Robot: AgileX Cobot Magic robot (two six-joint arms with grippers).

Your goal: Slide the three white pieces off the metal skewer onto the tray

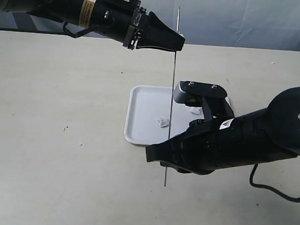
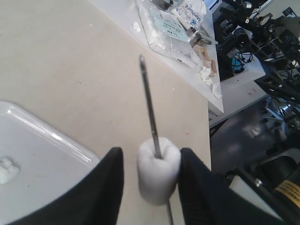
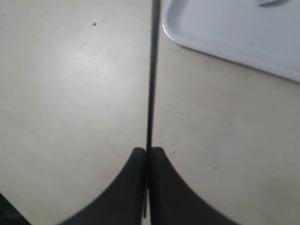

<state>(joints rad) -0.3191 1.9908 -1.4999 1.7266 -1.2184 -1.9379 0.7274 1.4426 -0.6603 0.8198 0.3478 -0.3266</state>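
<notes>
Fingers (image 3: 164,187) of the right gripper (image 3: 149,152), nearest and just off the tray's (image 1: 140,99) 6 o'clock edge, were pressed together, pinching the metal skewer (image 1: 174,68) near its lower end. A short length of rod stuck out past them toward 6 o'clock. In the exterior view the skewer ran straight from 6 to 12 o'clock over the tray.

On the tray lay a loose white piece (image 1: 162,122), toward 8 o'clock of centre and clear of the rod. A second white piece (image 1: 195,110) lay toward 2 o'clock, partly hidden by the right arm's wrist camera (image 1: 200,93).

Farthest, beyond the tray's 12 o'clock edge, the left gripper (image 1: 178,42) straddled the rod. Its fingers (image 2: 110,187) stood spread either side of the third white piece (image 2: 157,173), which was threaded on the skewer. One finger appeared to touch it; the other showed a gap. Bare rod tip showed beyond the piece.
</notes>
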